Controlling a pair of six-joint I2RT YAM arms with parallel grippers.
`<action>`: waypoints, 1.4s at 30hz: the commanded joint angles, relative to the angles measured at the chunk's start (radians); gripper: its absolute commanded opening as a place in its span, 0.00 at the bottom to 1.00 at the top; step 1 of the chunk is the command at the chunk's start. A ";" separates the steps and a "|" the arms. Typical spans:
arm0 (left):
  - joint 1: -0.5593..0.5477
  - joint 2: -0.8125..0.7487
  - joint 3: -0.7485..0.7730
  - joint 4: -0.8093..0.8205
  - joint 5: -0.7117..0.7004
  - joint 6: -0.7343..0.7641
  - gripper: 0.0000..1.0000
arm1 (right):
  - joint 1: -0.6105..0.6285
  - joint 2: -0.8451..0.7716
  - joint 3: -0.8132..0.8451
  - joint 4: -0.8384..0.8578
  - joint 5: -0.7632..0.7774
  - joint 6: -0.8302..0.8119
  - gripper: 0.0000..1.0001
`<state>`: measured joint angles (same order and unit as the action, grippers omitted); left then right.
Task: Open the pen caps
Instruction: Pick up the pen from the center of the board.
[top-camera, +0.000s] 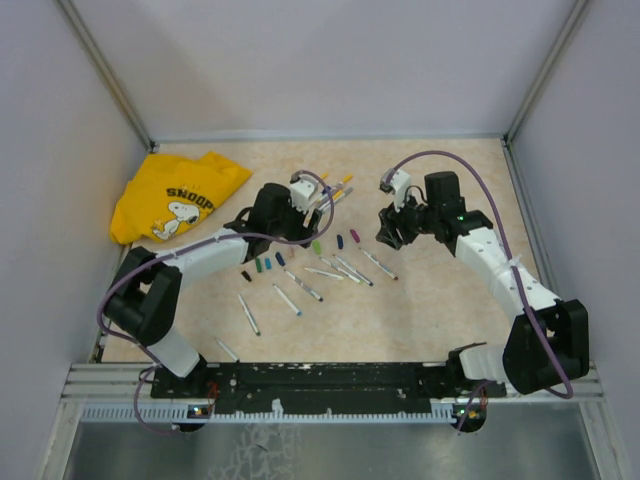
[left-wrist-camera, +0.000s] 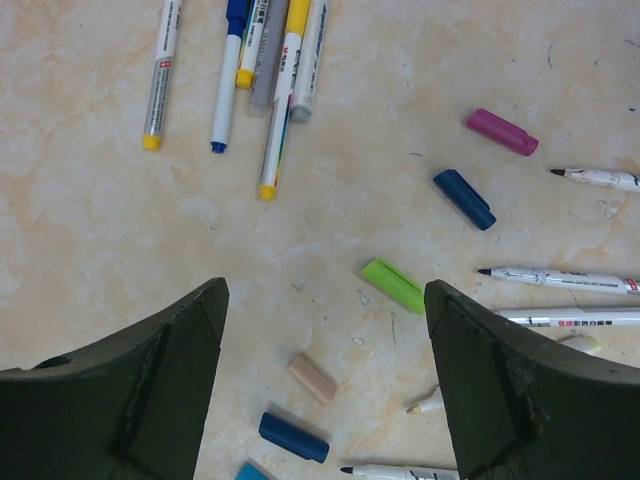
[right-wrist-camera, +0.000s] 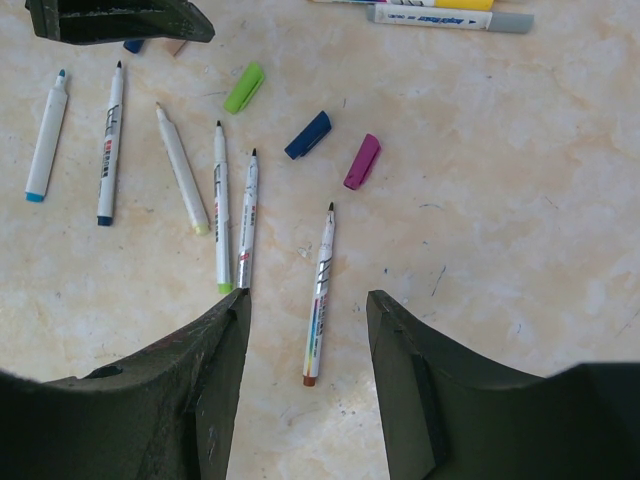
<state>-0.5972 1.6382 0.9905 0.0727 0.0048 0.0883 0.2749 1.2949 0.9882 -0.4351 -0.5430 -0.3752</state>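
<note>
Left gripper (left-wrist-camera: 325, 290) open, empty; right gripper (right-wrist-camera: 308, 300) fingers parted, empty; loose pen caps (left-wrist-camera: 392, 285) mid-frame; pens (left-wrist-camera: 270, 60) bunched at top left, touching; risk: closing fingers catch two barrels or scatter caps

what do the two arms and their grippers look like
Both the left arm and the right arm have white links with black joints and bases. A purple cable loops along each to a small white camera block at the wrist. The left gripper and right gripper have dark, wedge-shaped fingers.
</note>
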 joint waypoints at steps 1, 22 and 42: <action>0.010 0.009 0.039 -0.002 0.022 0.022 0.84 | 0.009 -0.034 0.010 0.023 -0.005 -0.016 0.50; 0.017 0.060 0.117 -0.044 0.059 0.036 0.79 | 0.008 -0.035 0.011 0.024 -0.005 -0.018 0.50; 0.043 0.404 0.526 -0.334 0.082 0.176 0.37 | 0.008 -0.031 0.009 0.027 0.003 -0.018 0.50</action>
<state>-0.5632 1.9915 1.4322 -0.1669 0.0582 0.2016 0.2749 1.2949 0.9882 -0.4351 -0.5423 -0.3756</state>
